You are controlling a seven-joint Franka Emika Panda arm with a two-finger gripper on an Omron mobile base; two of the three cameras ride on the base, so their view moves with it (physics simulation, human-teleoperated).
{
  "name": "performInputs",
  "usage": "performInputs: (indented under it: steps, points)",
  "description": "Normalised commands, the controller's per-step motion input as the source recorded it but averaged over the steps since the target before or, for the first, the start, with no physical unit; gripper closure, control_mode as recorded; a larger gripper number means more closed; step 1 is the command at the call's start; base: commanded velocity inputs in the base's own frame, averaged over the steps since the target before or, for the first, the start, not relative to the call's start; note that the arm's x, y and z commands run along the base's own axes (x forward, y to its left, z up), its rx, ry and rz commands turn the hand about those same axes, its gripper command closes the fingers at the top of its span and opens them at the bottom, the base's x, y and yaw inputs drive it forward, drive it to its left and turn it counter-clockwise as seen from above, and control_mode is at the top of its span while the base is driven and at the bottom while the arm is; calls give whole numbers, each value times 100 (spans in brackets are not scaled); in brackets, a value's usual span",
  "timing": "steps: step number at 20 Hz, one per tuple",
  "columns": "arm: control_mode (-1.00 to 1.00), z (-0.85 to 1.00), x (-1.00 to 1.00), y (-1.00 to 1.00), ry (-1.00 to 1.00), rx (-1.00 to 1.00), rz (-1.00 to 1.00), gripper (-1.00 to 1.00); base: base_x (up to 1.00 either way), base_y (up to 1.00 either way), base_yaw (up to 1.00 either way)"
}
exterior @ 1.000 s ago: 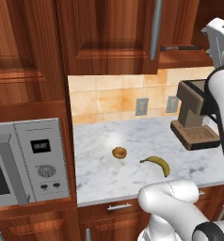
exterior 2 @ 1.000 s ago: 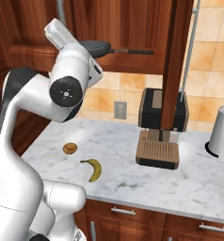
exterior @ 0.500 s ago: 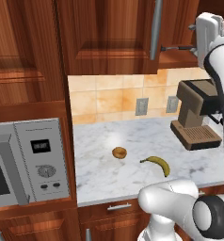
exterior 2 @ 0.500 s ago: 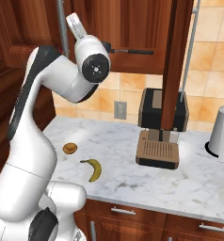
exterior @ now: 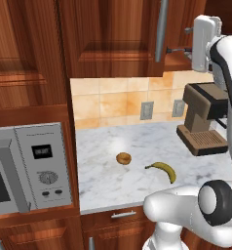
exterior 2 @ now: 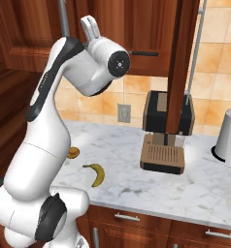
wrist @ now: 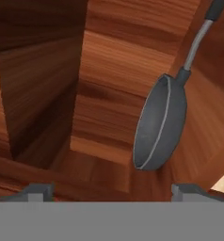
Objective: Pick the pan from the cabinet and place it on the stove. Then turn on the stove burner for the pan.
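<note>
Cabinet [exterior: 113, 34] door standing open, edge-on in the right base view. Marble counter [exterior: 137, 185] below is carrying the coffee machine [exterior: 203, 124] toward its right end, paper towel roll past that, banana [exterior: 163, 170] and a small brown pastry [exterior: 123, 158] near the front edge. Pan [wrist: 158, 124] is sitting inside the cabinet on the shelf, handle pointing right along it. Gripper [wrist: 114, 190] is hanging in front of the opening, fingers spread wide, holding nothing.
</note>
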Motion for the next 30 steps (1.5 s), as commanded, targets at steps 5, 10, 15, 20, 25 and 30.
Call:
performInputs:
  steps: [5,10,15,20,25,30]
  points:
    - [-100,-8,31,14,7,10,9,-100,0,0,0]
    - [-100,0,21,16,5,7,7,-100,0,0,0]
    - [-100,0,16,18,5,4,6,-100,0,0,0]
    - [-100,-1,15,21,5,3,5,-100,0,0,0]
    - [-100,-1,17,18,5,4,5,-100,0,0,0]
    - [-100,0,4,14,1,3,6,-100,0,0,0]
